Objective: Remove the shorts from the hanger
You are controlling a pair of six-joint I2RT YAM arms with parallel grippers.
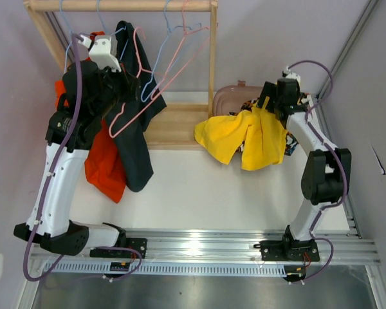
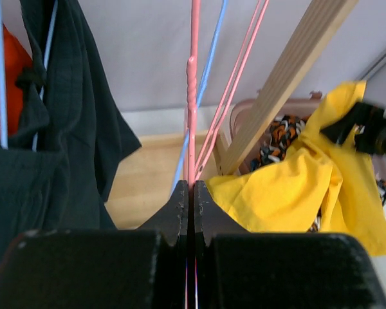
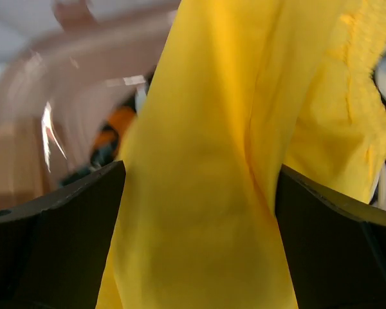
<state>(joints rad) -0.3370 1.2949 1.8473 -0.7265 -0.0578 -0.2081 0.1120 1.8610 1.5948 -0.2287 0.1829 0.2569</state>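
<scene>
My left gripper is shut on the thin wire of a pink hanger under the wooden rack. Black shorts and orange-red shorts hang just left of it, by blue hanger wires. My right gripper has its jaws wide apart, and yellow shorts hang between them over a pink basin. Patterned shorts lie in the basin.
The rack's wooden base board and right post stand between the arms. Empty blue and pink hangers hang on the top rail. A metal rail runs along the near edge.
</scene>
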